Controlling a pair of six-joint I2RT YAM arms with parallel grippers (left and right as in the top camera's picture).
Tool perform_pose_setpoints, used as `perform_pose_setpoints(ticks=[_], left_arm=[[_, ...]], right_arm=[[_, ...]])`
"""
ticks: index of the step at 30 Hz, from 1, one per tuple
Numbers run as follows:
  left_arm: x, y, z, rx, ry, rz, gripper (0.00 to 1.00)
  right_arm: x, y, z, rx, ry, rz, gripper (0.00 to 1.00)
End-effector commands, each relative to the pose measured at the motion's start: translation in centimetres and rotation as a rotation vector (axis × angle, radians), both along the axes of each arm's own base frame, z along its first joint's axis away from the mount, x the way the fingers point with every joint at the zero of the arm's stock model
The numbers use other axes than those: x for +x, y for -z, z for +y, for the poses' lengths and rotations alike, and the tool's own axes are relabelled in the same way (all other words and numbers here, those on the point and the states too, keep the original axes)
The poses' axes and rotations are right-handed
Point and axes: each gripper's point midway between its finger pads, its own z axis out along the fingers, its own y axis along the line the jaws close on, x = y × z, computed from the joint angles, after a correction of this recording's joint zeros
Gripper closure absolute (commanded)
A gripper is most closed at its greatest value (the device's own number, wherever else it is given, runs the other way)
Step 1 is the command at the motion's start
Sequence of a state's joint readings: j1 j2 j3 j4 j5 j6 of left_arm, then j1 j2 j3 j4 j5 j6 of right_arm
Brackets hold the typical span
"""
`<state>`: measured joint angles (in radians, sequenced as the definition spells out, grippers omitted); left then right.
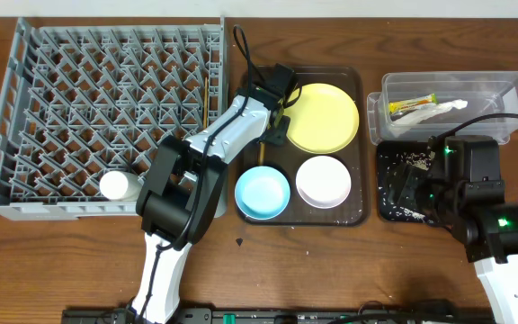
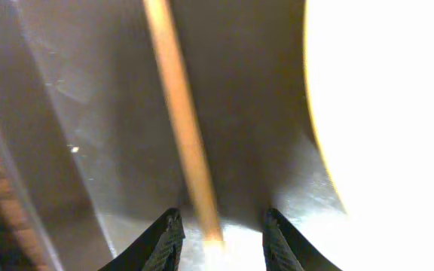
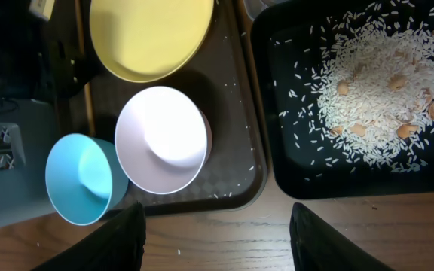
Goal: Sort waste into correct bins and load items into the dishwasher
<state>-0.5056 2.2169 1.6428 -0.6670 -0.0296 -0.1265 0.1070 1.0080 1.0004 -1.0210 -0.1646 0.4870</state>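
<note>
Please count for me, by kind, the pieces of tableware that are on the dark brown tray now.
Plates: 1, the yellow plate
Bowls: 2, the light-blue bowl and the white bowl
Chopsticks: 1, the chopstick
Total: 4

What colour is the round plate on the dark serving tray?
Yellow. The plate shows best in the overhead view.
</note>
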Motion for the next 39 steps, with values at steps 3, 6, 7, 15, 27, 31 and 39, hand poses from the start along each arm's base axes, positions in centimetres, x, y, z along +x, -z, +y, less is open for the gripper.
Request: perform_pose_setpoints(ticks=[3,6,7,15,27,31,39], left_arm=[[-0.5,0.1,0.5,0.023,0.004,0.021,0.64],[-0.2,-1.2,0.3,0.007,0.0,-0.005,0.63],[-0.2,-1.1,0.3,0.007,-0.004,-0.003,0.63],[-1.2,2.1,0.4,0.017,-0.019,0.06,0.66],[-0.8,-2.4,0.3,-0.04,-0.024,0.015,0.92],[0.4,-9.0,1.0,-0.11,-0.048,-0.115,0.92],[-0.3,-18.8,5.9,-0.157,-0.132,-0.268,0.92]], right_arm=[[0.1,-0.2,-0.1,0.007,0.006,-0.003,0.41],[0.1,-0.2,-0.1,0.007,0.007,-0.004,0.41],[0.1,-0.2,-0.1,0.007,0.007,-0.004,0.41],[0.1,-0.2,0.0,0.01,0.004,-0.003,0.41],[0.2,-0.4,0.3,0.026,-0.005,-0.009,0.43],[0.2,-0.4,0.3,0.026,-0.005,-0.01,0.43],[0.2,-0.4,0.3,0.026,-0.005,-0.01,0.42]])
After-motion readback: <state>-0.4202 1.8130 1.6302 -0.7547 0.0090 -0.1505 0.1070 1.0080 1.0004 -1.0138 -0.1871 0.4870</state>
